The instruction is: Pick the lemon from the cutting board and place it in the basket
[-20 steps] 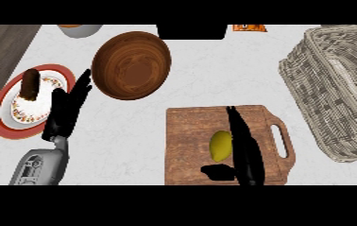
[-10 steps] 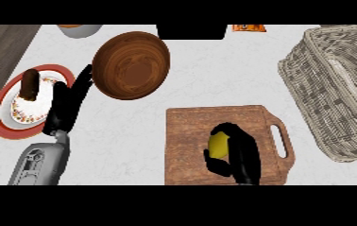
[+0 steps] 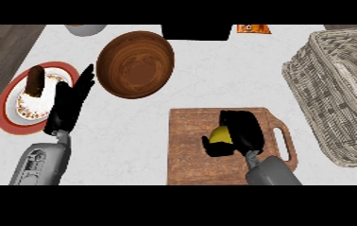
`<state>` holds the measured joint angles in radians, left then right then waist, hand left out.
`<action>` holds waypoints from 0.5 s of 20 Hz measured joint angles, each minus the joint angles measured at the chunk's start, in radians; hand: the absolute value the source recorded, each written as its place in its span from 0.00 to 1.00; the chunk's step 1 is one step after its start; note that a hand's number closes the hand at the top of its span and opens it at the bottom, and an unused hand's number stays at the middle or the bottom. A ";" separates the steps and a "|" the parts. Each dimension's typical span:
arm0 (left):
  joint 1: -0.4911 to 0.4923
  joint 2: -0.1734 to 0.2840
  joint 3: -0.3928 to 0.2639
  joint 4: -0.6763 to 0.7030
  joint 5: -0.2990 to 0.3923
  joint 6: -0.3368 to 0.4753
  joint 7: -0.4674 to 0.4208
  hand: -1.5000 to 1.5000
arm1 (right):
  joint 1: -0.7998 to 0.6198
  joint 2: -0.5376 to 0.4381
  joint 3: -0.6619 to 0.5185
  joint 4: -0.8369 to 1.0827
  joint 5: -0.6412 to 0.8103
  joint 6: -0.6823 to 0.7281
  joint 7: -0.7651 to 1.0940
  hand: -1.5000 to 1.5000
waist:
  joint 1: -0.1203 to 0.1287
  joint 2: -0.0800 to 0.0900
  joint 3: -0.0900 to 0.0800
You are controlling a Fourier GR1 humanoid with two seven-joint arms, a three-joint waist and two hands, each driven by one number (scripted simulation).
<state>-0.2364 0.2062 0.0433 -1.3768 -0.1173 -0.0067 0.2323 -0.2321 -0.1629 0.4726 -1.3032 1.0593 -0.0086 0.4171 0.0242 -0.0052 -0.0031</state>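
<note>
Right hand newly curled round lemon

No readable text or labels anywhere.

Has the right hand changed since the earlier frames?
Yes. The right hand was open above the lemon; its fingers have curled round it, over the cutting board.

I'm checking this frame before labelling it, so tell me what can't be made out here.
Head view only:
- Yellow lemon on the wooden cutting board: mostly hidden by the curled black right hand.
- Woven wicker basket: cut off by the right edge.
- Grey bowl and orange packet: cut off at the top.
- Dark item on the patterned plate: too small to identify.
</note>
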 measured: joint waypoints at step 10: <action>0.037 -0.003 0.014 -0.016 -0.002 0.001 -0.013 0.50 | -0.055 0.005 -0.050 -0.115 -0.038 0.110 -0.038 1.00 | -0.026 0.002 0.003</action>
<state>-0.1998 0.2031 0.0577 -1.3930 -0.1197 -0.0056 0.2189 -0.2874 -0.1581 0.4224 -1.4181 1.0209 0.1009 0.3788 -0.0022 -0.0034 -0.0005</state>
